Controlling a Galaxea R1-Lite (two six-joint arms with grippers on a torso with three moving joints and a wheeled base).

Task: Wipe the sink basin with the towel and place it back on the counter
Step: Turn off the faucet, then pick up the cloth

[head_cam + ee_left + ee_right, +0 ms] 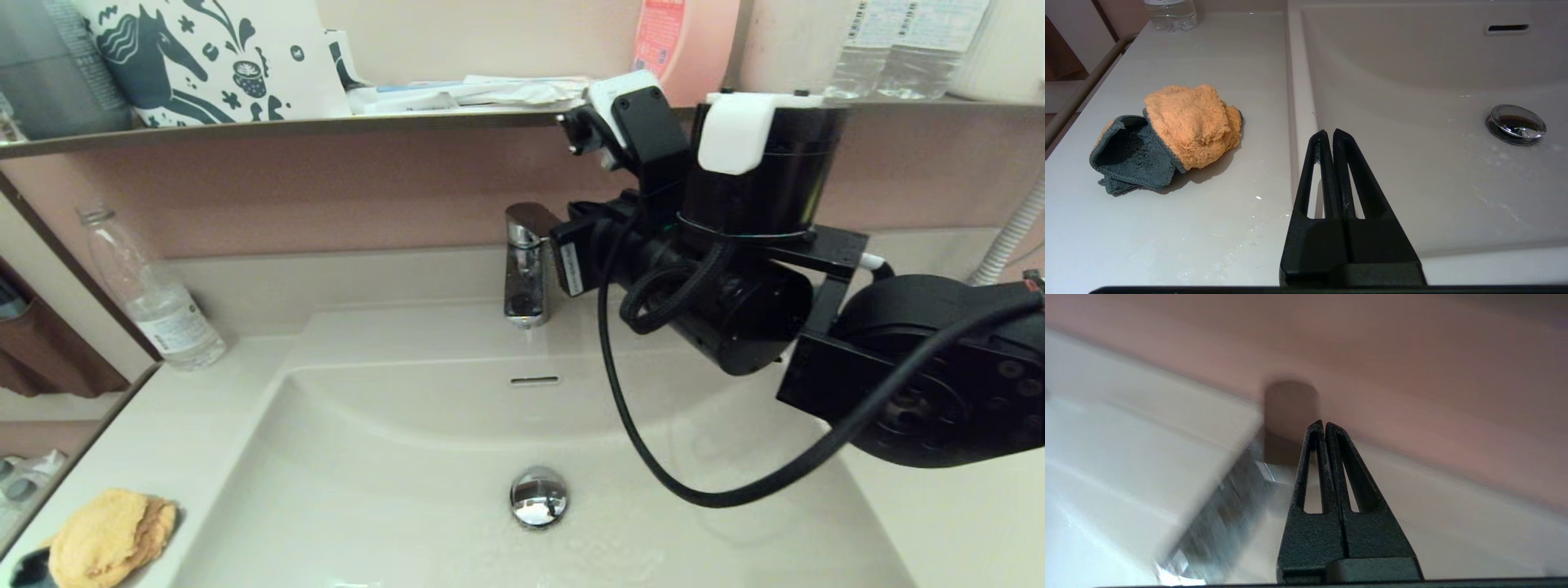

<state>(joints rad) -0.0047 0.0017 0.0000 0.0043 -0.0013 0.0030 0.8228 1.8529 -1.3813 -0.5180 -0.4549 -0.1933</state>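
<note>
Towel [1184, 126] lies on counter [1167, 228]; left gripper [1329, 132] fingers pressed together, so spread wide before reaching; right gripper [1321, 424] also closed, near faucet [525, 261]

- Right gripper [1324, 425] fills the middle here, its two black fingers [1310, 473] pressed flat together, nothing between them.
- Just past the tips sits a blurred rounded shape, the top of the faucet [1290, 404], dull brownish against the wall.
- Beside the gripper, lower down, a smeared chrome streak [1220, 522] runs slantwise; it cannot be made out clearly.
- Behind the faucet, the pinkish wall [1412, 375] spreads across the whole background.
- Around the gripper on both sides lies the pale off-white counter [1453, 522], with a raised ledge [1147, 404] running up to the faucet.
</note>
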